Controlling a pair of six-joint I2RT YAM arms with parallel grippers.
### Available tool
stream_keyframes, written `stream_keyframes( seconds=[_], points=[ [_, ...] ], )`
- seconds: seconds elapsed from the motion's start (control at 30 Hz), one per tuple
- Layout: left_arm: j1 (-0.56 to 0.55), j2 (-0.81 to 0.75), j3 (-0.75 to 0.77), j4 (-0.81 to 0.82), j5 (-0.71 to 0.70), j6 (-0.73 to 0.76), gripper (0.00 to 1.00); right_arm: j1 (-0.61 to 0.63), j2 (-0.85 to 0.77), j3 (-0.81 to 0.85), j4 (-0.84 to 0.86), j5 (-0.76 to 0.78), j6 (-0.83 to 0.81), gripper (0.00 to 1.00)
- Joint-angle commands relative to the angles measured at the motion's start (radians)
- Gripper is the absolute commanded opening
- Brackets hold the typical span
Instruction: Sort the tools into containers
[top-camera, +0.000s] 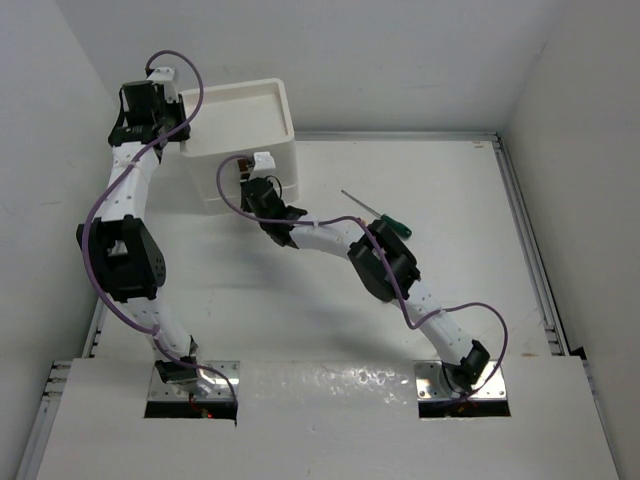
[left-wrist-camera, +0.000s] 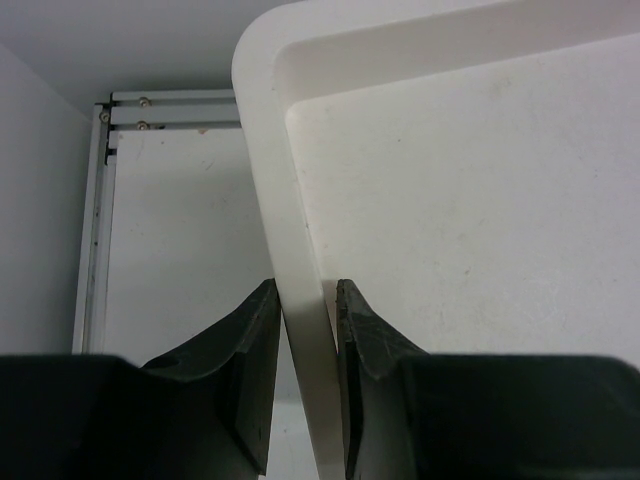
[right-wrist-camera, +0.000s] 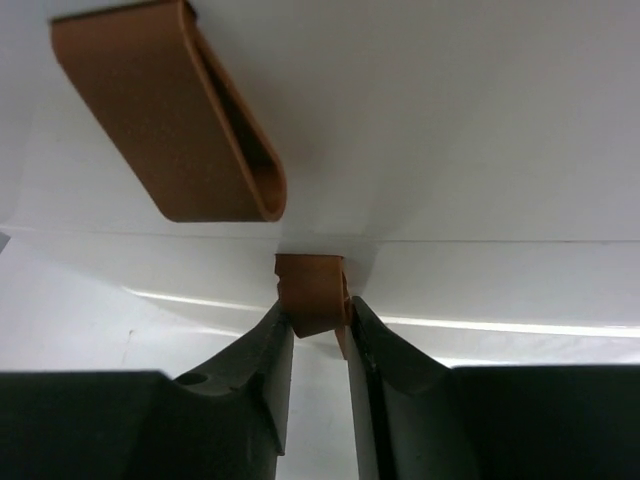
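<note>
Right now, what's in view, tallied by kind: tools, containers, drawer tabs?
Green-handled screwdriver: 1
White drawer unit: 1
Brown tabs: 2, upper tab and lower tab
Total: 4

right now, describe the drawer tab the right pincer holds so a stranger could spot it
Start at the white drawer unit at the far left of the table. On its front face are two brown tabs; the one meant is the lower tab, pinched by the right pincer, while the upper tab hangs free.
</note>
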Motion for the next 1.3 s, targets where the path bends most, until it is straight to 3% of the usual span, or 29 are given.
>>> stream_keyframes(
  seconds=[0.0,0.27,0.37,0.4,0.67,0.97,1.27],
  points=[
    [-0.018,-0.02,-0.049,-0.117,0.12,0.032,0.0,-0.046,-0.023,0.082,0.121,0.134,-0.017,0.25],
    [-0.018,-0.023,-0.071,-0.113,0.114,0.037,0.0,-0.046,-0.005,0.119,0.113,0.099,-0.021,0.22],
    [-0.019,-0.025,-0.079,-0.113,0.111,0.04,0.0,-0.046,0.003,0.136,0.112,0.099,-0.044,0.09],
    [-0.018,-0.026,-0.08,-0.113,0.108,0.04,0.0,-0.046,0.0,0.133,0.11,0.105,-0.049,0.0],
    [-0.019,-0.022,-0.088,-0.106,0.077,0.03,0.0,-0.046,-0.089,-0.02,0.167,0.055,-0.084,0.0],
    [-0.018,-0.014,-0.08,-0.087,-0.018,-0.025,0.0,0.009,-0.402,-0.527,0.354,-0.092,-0.083,0.0],
    [-0.019,-0.008,-0.08,-0.082,-0.029,-0.019,0.0,0.112,-0.659,-0.89,0.351,-0.182,-0.118,0.0]
  ],
)
